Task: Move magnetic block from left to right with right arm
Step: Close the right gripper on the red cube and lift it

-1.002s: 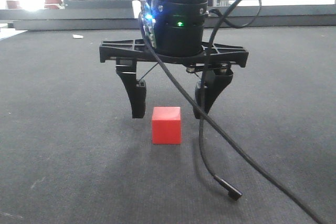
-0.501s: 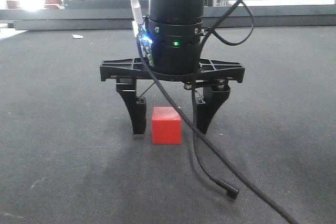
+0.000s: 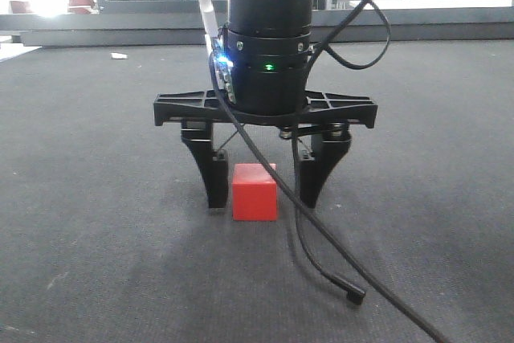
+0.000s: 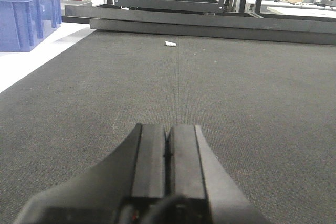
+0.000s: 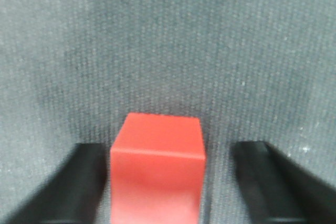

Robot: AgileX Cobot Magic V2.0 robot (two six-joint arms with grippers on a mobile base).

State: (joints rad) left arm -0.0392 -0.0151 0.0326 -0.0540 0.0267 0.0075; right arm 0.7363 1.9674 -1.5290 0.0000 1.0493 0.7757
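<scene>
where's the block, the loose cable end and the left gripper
block point(image 3: 254, 198): front view, middle of its front face
cable end point(image 3: 351, 292): front view, the black plug tip
left gripper point(image 4: 168, 130): left wrist view, seam between its closed fingertips

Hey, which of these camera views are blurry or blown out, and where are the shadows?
Right wrist view: the magnetic block and the right gripper are blurred, the carpet beyond is sharper. Front view: blown-out glare at top left, a soft shadow on the carpet under the block. Left wrist view: the left gripper looks slightly soft, the white floor at left is overexposed.
</scene>
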